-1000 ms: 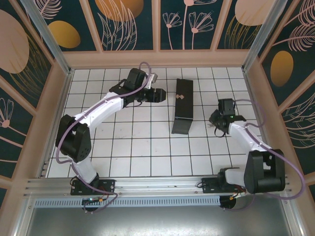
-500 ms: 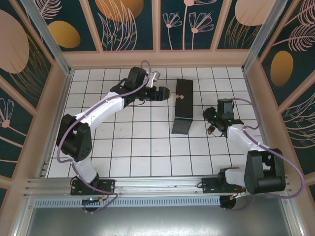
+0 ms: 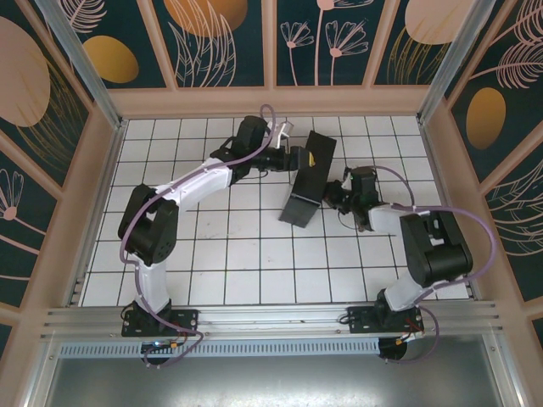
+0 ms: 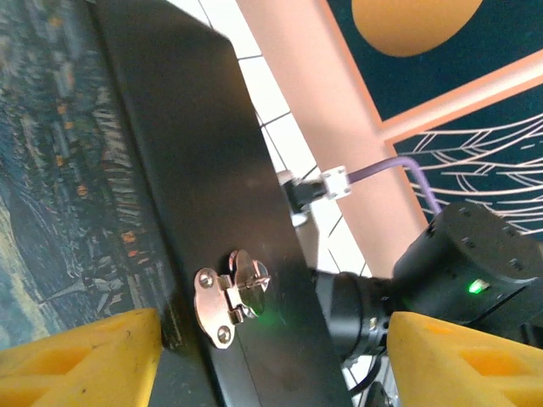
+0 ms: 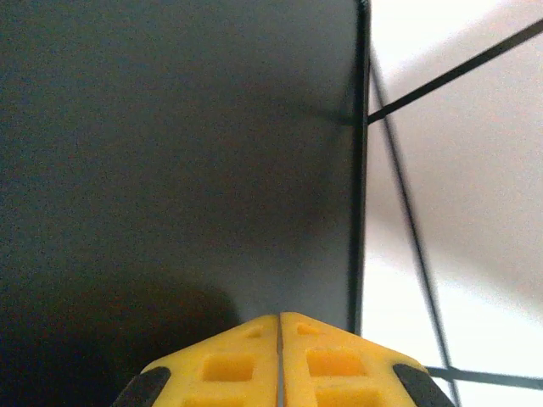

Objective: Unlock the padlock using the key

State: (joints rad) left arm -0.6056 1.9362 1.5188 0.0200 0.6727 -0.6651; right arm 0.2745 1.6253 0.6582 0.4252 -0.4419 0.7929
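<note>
a long black box (image 3: 300, 200) lies at a slant near the middle of a white tiled desk (image 3: 229, 246), with one robot arm on each side of it. the left gripper (image 3: 299, 161) is at the box's far end; its jaws are spread wide and released, one yellow pad (image 4: 76, 360) at the box's edge and the other standing off its opposite side, so the box sits between them, though whether either pad touches it cannot be told. on the black face between those pads is a small silver latch (image 4: 229, 292). the right gripper (image 3: 333, 195) is just beside the box's right side, its jaws clenched tight, yellow tips pressed together with nothing between them, pointing at the dark wall of the box
</note>
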